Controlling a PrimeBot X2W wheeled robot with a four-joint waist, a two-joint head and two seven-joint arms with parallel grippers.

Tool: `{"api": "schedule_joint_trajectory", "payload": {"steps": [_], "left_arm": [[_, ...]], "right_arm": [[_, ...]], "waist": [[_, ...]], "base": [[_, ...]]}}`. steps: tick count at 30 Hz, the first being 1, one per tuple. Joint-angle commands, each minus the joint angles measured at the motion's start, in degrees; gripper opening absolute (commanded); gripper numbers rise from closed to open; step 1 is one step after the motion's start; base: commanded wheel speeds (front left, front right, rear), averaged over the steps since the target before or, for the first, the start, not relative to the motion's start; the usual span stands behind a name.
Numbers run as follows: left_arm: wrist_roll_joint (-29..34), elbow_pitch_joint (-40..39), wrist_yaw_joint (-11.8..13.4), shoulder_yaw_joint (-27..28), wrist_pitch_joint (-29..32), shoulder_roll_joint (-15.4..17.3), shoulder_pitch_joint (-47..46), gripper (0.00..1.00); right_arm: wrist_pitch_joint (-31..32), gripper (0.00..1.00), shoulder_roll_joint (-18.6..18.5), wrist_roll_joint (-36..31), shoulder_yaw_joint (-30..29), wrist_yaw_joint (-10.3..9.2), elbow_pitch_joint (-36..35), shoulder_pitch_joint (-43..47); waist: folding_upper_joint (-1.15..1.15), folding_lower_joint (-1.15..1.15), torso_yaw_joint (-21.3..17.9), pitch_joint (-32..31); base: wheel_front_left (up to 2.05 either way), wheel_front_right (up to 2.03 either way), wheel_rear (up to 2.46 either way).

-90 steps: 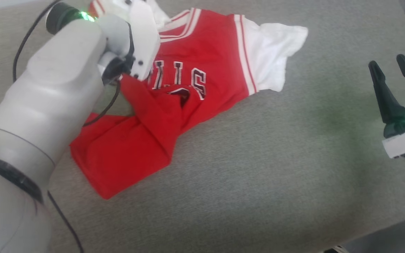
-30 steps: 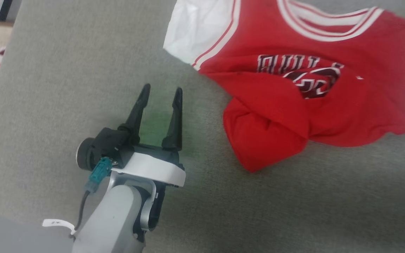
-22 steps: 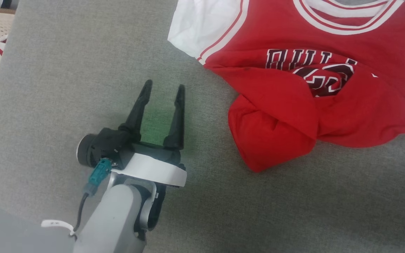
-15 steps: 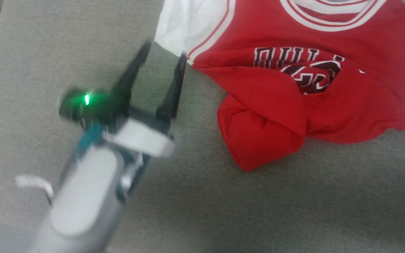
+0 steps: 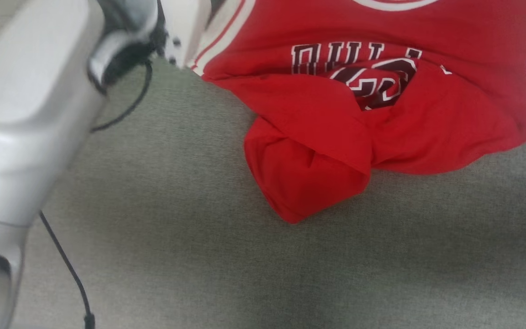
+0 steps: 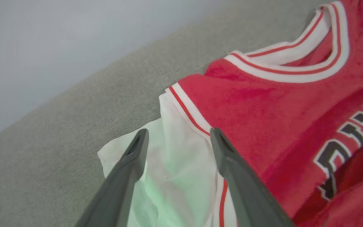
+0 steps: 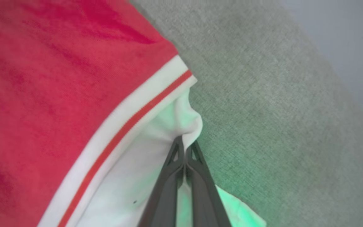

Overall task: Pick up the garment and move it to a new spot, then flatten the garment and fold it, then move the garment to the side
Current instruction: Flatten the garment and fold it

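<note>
Starting closest to the robot, the bare grey upholstered surface (image 5: 199,274) runs up to the garment (image 5: 336,114), a red jersey lying on it with its hem (image 5: 304,183) rolled under into a thick lump and the chest lettering (image 5: 359,73) half buried in a fold. Further out, both grippers are at the white sleeves. The right gripper (image 7: 186,142) is clenched on the edge of the white sleeve on the robot's right (image 7: 156,132), a small peak of cloth pinched between its 2 fingertips just beside the striped trim. The left gripper (image 6: 179,134) is spread wide, its 2 fingers straddling the other white sleeve (image 6: 172,176) and gripping nothing; whether the tips touch the cloth I cannot tell. Beyond them lies the collar trim (image 6: 295,67). The jersey looks light, thin and wholly limp, so it should weigh little but sag from any 1 hold. Lifted by the right pinch alone, it would likely swing and twist. The sensible holds are the 2 sleeves, near the trim, where the cloth gives a thicker, less slippery bite. Taking them evenly should let the body hang straight and the rolled hem fall open.
</note>
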Motion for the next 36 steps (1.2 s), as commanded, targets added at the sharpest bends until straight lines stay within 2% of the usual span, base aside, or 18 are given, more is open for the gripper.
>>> {"api": "schedule_joint_trajectory", "payload": {"steps": [1,4,11,12,13,14,15,24,28,30,33,36], "left_arm": [[-2.1,1.3,0.0,-1.2,2.1,0.4,-1.7,1.00],[-8.9,5.7,-0.1,-6.1,8.3,0.7,-8.4,1.00],[-13.8,14.6,-0.1,-11.8,10.7,-0.5,-13.4,1.00],[-14.7,15.5,-0.1,-12.8,11.1,-0.9,-13.1,0.91],[-15.7,16.2,-0.1,-13.5,11.1,-1.3,-12.7,0.58],[-16.4,16.8,-0.1,-13.9,10.7,-1.7,-12.7,0.13],[-17.2,17.2,-0.1,-14.4,10.6,-1.9,-12.7,0.00],[-21.8,18.9,-0.1,-15.3,1.0,0.8,-14.1,0.00],[-24.0,19.2,-0.1,-13.8,-5.7,1.0,-14.6,0.00],[-24.6,19.3,-0.1,-13.4,-7.2,1.1,-14.9,0.00],[-25.3,21.3,-0.1,-11.2,-13.8,1.4,-16.9,0.00],[-26.1,24.8,-0.1,-8.4,-20.0,-0.7,-18.8,0.00]], "right_arm": [[-0.1,0.00,0.9,0.2,2.0,-0.26,1.3,1.2],[-0.4,0.00,1.6,0.8,4.2,-0.26,1.1,-1.0],[-1.1,0.00,2.7,1.3,6.7,-0.26,0.7,-3.9],[-1.3,0.00,2.8,1.3,7.0,-0.26,0.7,-4.2],[-1.6,0.00,2.9,1.4,7.2,-0.26,0.7,-4.4],[-1.8,0.00,3.0,1.5,7.3,-0.26,0.7,-4.5],[-2.1,0.00,3.2,1.8,7.5,-0.26,0.6,-4.6],[-9.2,0.00,3.0,3.7,7.1,-0.15,-2.6,-7.0],[-13.6,0.00,2.5,5.1,5.0,-0.20,0.1,-10.3],[-14.8,0.00,2.7,5.3,4.4,-0.19,1.0,-11.0],[-18.5,0.00,4.6,6.3,2.5,-0.19,4.5,-12.7],[-23.2,0.00,7.8,7.9,-1.3,-0.19,10.3,-15.9]], "waist": [[0.00,0.00,-0.7,1.0],[0.00,0.00,-1.7,2.7],[0.00,0.00,-3.5,5.1],[0.00,0.00,-3.7,5.3],[0.00,0.00,-3.9,5.4],[0.00,0.00,-4.0,5.5],[0.00,0.00,-4.1,5.6],[0.00,0.00,-4.7,3.1],[0.00,0.00,-4.7,1.1],[0.00,0.00,-4.7,0.6],[0.00,0.00,-4.9,-0.5],[0.00,0.00,-5.2,-1.4]], "base": [[0.00,0.00,0.00],[0.00,0.00,0.00],[0.00,0.00,0.00],[0.00,0.00,0.00],[0.00,0.00,0.00],[0.00,0.00,0.00],[0.00,0.00,0.00],[0.00,0.00,0.00],[0.00,0.00,0.00],[0.00,0.00,0.00],[0.00,0.00,0.00],[0.00,0.00,0.00]]}}
